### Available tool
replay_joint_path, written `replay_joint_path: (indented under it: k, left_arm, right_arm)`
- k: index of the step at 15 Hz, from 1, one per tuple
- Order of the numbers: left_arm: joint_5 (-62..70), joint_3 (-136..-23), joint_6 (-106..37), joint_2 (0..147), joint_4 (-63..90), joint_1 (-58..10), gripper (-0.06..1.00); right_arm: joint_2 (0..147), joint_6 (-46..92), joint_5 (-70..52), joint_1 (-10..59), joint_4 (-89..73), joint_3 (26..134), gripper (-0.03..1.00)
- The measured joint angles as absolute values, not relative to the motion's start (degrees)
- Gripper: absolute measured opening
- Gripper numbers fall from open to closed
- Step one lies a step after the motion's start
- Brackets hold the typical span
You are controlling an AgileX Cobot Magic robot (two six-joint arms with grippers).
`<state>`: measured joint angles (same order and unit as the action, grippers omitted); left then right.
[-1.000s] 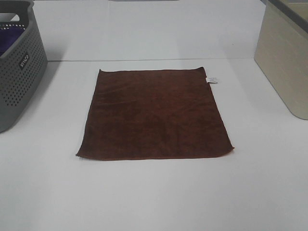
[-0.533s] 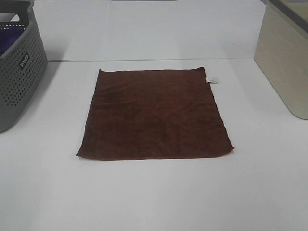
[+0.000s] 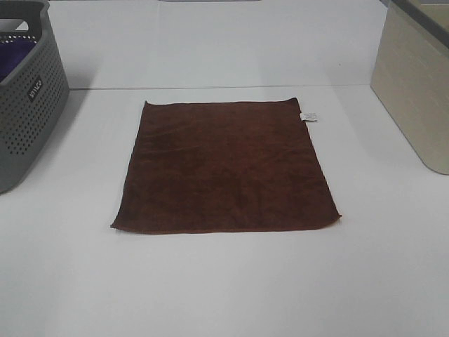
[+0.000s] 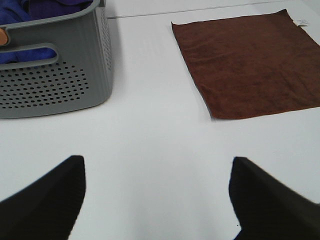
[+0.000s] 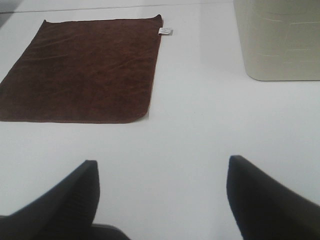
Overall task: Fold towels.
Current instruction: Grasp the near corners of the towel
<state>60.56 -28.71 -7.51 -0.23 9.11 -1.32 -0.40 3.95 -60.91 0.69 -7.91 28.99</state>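
Note:
The reddish-brown towel [image 3: 224,167] lies flat and fully spread in the middle of the white table, with a small white tag [image 3: 309,116] at its far right corner. It also shows in the left wrist view [image 4: 250,62] and in the right wrist view [image 5: 82,67]. My left gripper [image 4: 157,200] is open and empty over bare table, short of the towel's near left corner. My right gripper [image 5: 162,200] is open and empty over bare table, short of the towel's near right corner. Neither gripper shows in the exterior high view.
A grey perforated basket [image 3: 28,98] holding purple cloth stands at the far left, also in the left wrist view [image 4: 50,75]. A beige bin [image 3: 414,84] stands at the far right, also in the right wrist view [image 5: 280,40]. White table [image 3: 224,281] surrounds the towel.

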Motion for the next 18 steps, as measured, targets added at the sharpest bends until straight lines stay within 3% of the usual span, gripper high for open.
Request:
replay_joint_path:
  k: [4, 7, 13, 18]
  left_arm:
    - [47.3, -29.5, -7.5, 1.8, 7.7, -1.3, 0.75]
    - [40.6, -29.4, -7.5, 10.2, 9.5, -1.3, 0.75]
    - [30.2, -29.4, -7.6, 35.7, 21.4, -1.3, 0.75]
    - [22.9, -30.0, -7.7, 61.2, 36.0, -1.3, 0.75]
  right_arm:
    - [1.8, 4.0, -59.8, 0.7, -8.3, 29.2, 0.68]
    - [10.7, 4.0, -51.7, 0.7, -7.5, 29.6, 0.68]
    - [36.2, 4.0, -34.0, 0.7, -10.5, 30.3, 0.66]
    - [59.2, 4.5, -34.3, 0.7, -17.4, 37.9, 0.66]
